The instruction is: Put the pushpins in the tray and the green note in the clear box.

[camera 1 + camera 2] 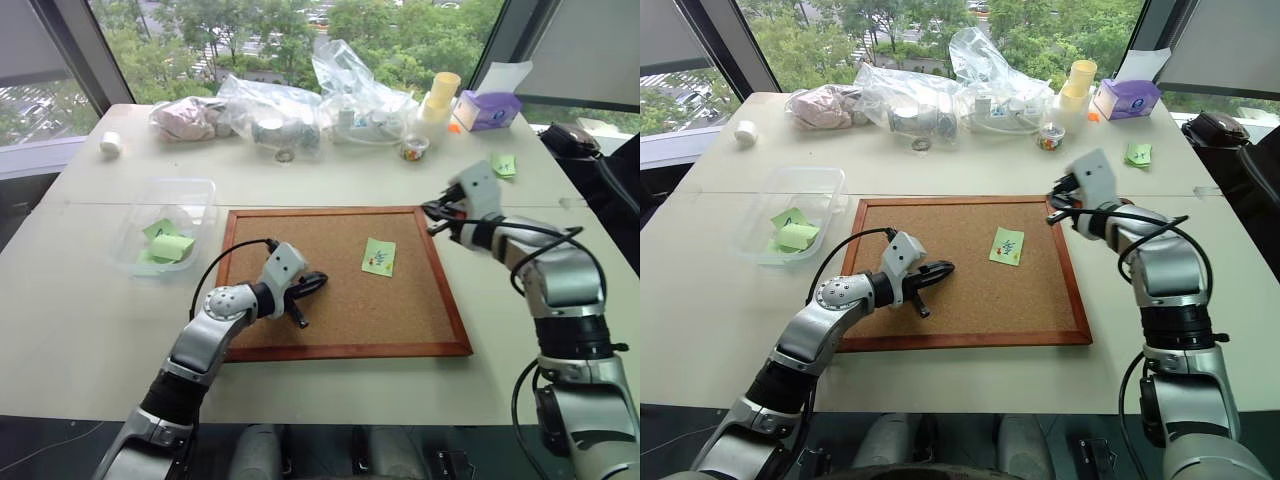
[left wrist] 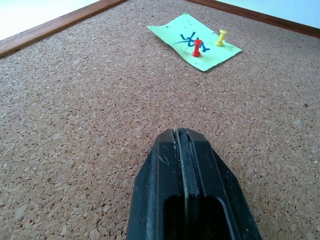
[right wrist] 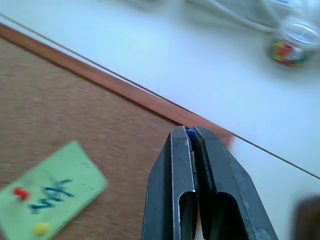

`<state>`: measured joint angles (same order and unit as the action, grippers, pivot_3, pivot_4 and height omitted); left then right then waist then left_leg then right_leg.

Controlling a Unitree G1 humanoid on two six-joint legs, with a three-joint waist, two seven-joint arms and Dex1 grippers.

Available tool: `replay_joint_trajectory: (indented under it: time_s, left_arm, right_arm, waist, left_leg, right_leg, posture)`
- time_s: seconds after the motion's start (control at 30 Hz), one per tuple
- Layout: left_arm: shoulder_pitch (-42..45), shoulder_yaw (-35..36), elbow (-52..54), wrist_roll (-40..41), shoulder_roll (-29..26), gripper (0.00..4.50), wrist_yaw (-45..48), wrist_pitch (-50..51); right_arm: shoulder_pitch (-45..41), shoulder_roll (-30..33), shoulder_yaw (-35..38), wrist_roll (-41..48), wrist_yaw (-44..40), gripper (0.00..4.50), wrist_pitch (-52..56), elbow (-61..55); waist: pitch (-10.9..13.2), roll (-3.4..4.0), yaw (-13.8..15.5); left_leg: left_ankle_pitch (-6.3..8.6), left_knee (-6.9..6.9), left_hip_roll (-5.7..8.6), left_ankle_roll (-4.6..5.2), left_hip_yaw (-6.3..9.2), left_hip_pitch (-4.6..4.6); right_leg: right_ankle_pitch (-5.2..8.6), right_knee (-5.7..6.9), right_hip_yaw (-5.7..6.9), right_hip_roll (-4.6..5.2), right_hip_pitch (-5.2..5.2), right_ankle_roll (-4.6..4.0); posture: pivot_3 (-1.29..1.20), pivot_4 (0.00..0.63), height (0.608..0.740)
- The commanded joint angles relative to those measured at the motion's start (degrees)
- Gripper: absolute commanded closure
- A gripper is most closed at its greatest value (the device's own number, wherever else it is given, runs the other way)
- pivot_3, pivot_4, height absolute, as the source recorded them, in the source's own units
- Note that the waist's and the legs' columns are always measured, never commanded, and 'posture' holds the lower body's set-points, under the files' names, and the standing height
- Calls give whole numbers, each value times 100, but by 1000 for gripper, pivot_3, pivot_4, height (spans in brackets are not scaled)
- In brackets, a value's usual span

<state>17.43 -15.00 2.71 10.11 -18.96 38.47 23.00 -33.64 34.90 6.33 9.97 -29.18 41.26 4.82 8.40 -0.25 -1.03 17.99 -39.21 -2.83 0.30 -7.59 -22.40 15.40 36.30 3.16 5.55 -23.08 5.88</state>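
Two pushpins, red (image 2: 198, 48) and yellow (image 2: 220, 37), remain in the scribbled pale green note (image 1: 379, 257); the right gripper (image 3: 192, 134), at three o'clock, is clenched on a blue pin (image 3: 190, 132), best carried steadily, grip kept tight.

No legible text, brand or no. in any view; green note (image 2: 194, 41) on cork board (image 2: 90, 125) bears blue scribbles only, unreadable.
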Motion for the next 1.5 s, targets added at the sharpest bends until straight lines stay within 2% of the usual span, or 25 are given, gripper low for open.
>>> replay_joint_trajectory:
  time_s: [0.03, 0.27, 0.63, 0.73, 0.97, 1.1, 1.3, 1.5]
  left_arm:
    - [-338, -174, -322, -161, -94, 4500, 2, 325]
    - [-356, -163, -286, -155, -107, 4500, 5, 328]
    - [-365, -176, -243, -171, -131, 4500, 16, 344]
    - [-362, -188, -233, -185, -144, 4500, 19, 355]
    - [-389, -180, -204, -183, -165, 4500, 14, 372]
    - [-399, -171, -182, -175, -177, 4500, 15, 390]
    - [-327, 62, -139, 53, 41, 4500, -124, 474]
    - [-132, 178, -275, 219, 343, 4500, -183, 607]
  right_arm:
    - [-75, 62, 585, -116, 613, 4464, -205, 399]
    - [-146, -270, 1229, 51, 1470, 4464, -69, 775]
    - [-238, -479, 1384, 268, 1719, 4464, -158, 1250]
    - [-286, -461, 1324, 250, 1707, 3611, -307, 1407]
    - [-372, -487, 1336, 296, 1726, 74, -481, 1543]
    - [-298, -471, 1337, 518, 1503, 74, -192, 1238]
    - [663, -240, 610, 1414, 35, 74, 909, -809]
    - [1139, -122, 217, 1609, -287, 74, 1205, -1727]
  waist:
    - [-1, 1, -4]
    - [-13, 22, -16]
    - [-15, 25, -15]
    - [-15, 25, -17]
    - [-15, 25, -19]
    - [-15, 25, -17]
    - [-15, 25, -8]
    - [-15, 25, 27]
  left_leg:
    - [0, 0, 0, 0, -1, 0]
    - [0, 2, -1, -1, -4, 1]
    - [0, 5, -1, -1, -6, 1]
    - [0, 5, -1, -1, -6, 2]
    - [0, 6, -1, -1, -6, 1]
    - [0, 7, -2, -1, -5, 2]
    - [0, 14, -9, 0, 0, 1]
    - [16, 6, -4, 28, 2, 0]
  right_leg:
    - [0, 0, 0, 0, 0, 0]
    - [0, 0, -3, -1, -1, 0]
    - [0, -1, -5, -2, -1, 0]
    - [0, -1, -5, -2, -1, 0]
    - [0, -2, -5, -2, -1, 0]
    - [0, -2, -5, -2, -1, 0]
    - [0, -7, -5, -3, -2, 0]
    - [0, -7, -4, 2, 1, 1]
  posture:
    - [0, 150, 740]
    - [0, 150, 740]
    - [0, 150, 740]
    - [0, 150, 740]
    - [0, 150, 740]
    - [0, 150, 740]
    - [0, 150, 740]
    - [0, 150, 740]
